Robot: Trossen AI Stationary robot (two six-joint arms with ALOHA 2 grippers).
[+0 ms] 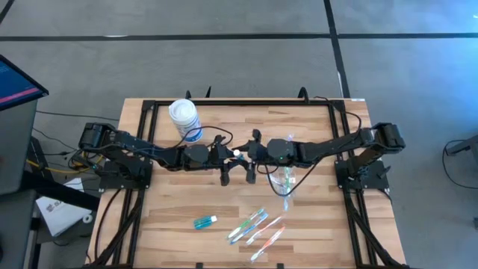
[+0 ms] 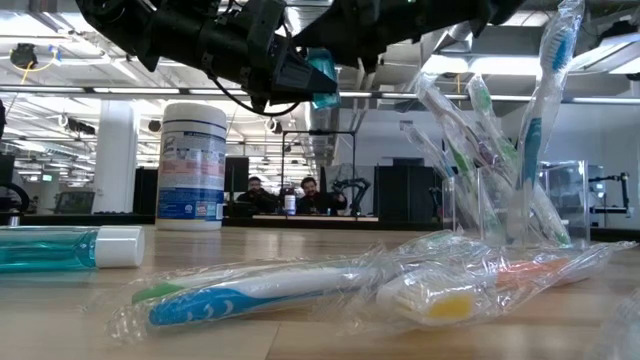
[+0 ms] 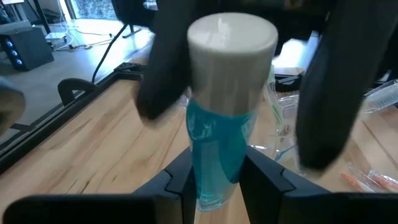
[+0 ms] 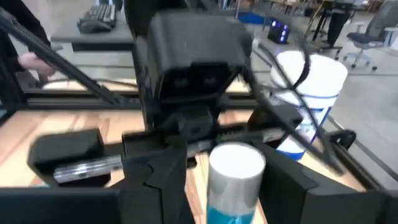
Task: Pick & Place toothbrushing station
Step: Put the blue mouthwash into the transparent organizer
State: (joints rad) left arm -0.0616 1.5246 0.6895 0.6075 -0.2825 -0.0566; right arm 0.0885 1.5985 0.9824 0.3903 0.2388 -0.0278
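So this looks like a mid-air handoff: both arms meet over the middle of the worktop (image 1: pixel 172 217) with one teal tube (image 3: pixel 217 143) between them. The left pincer (image 3: pixel 214 180) is clamped on the tube's teal body, white cap pointing away from it, and the tube is well clear of the wood. The right pincer (image 4: pixel 236 186) sits around the capped end, fingers either side of it, but I can't tell if they're actually squeezing or just bracketing it. The clear cup (image 1: pixel 284 179) with a bunch of toothbrushes (image 2: pixel 530 130) already standing in it is just under the right arm, so my guess is the tube goes there next. Still lying loose near the front edge: another tube (image 1: pixel 205 221) and a few wrapped brushes (image 1: pixel 258 226). Next move needs the right side to get a firm hold before the left lets go, otherwise the tube drops.
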